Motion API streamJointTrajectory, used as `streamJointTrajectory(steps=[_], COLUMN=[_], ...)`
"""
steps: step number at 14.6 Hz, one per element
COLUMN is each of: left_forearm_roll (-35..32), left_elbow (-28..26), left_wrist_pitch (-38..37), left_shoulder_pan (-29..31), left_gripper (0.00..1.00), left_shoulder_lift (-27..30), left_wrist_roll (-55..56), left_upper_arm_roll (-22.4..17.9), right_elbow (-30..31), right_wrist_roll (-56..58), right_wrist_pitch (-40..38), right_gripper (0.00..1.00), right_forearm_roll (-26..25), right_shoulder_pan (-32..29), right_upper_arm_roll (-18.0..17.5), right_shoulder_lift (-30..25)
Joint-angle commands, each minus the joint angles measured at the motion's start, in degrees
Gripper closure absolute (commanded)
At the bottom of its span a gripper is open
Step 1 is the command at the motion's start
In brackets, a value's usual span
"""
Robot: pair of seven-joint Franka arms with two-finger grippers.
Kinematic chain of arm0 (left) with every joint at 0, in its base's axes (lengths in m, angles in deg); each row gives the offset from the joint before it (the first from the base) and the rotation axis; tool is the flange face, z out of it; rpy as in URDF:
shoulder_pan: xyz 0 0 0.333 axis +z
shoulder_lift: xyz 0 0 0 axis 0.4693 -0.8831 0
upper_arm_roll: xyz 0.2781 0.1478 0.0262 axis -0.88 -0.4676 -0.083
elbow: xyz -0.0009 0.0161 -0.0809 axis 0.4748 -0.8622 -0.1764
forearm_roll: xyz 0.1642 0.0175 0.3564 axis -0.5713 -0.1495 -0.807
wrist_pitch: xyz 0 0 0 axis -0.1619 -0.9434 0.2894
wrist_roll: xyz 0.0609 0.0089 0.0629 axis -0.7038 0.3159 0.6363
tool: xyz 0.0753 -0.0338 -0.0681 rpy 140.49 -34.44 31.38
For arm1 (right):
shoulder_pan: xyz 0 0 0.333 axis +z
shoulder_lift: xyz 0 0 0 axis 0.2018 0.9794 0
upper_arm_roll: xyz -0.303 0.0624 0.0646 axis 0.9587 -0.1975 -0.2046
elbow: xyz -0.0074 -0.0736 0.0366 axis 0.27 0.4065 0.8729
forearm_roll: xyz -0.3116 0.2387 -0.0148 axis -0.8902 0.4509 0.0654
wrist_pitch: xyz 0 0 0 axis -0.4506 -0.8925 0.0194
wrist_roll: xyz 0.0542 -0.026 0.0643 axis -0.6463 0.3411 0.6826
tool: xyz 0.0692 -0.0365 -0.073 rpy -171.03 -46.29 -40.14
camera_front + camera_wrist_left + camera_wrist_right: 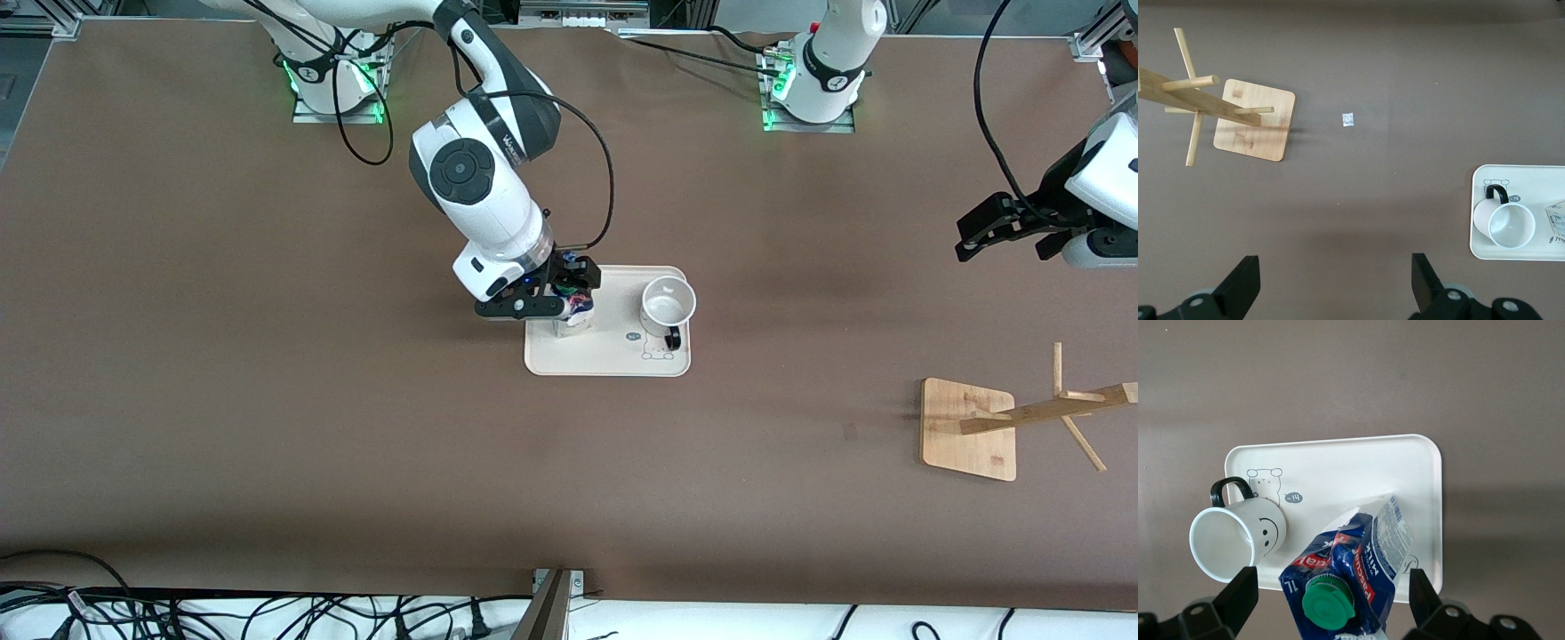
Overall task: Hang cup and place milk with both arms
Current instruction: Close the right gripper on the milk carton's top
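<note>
The right claw (553,302) hangs low over the white tray (607,359) in the middle of the desk (267,400), its fingers (1238,597) spread wide on either side of the milk (1355,573), not visibly touching it. The carton stands on the tray directly under this claw, its green cap up between the fingers. The cup (667,307) sits upright on the same tray, just beside the claw toward the left arm's end, its black handle pointing at the front camera. The left claw (982,233) waits in the air, wide open and empty, near its end of the desk, off to the side of the wooden rack (1013,422).
</note>
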Motion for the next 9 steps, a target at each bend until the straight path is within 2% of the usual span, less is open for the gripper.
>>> streamJointTrajectory(steps=[1,4,7,9], left_forearm_roll=[0.4,0.49,0.49,0.49], left_elbow=[0.73,0.73,0.73,0.73], left_wrist_pitch=[-1.0,-1.0,-1.0,-1.0], left_shoulder_pan=[0.18,0.18,0.18,0.18], left_gripper=[0.0,0.0,0.0,0.0], left_shoulder_lift=[0.27,0.27,0.35,0.35], left_wrist_roll=[-0.09,0.0,0.0,0.0], left_upper_arm_roll=[0.27,0.27,0.27,0.27], right_elbow=[-1.02,-0.76,-0.76,-0.76], right_wrist_roll=[-1.2,-1.02,-0.76,-0.76], right_wrist_pitch=[0.23,0.14,0.05,-0.04], right_gripper=[0.0,0.0,0.0,0.0], right_forearm_roll=[-1.25,-1.43,-4.76,-5.12], right_shoulder_pan=[0.94,2.96,4.01,4.54], right_upper_arm_roll=[0.56,0.65,0.56,0.56], right_shoulder_lift=[0.58,1.19,1.63,1.98])
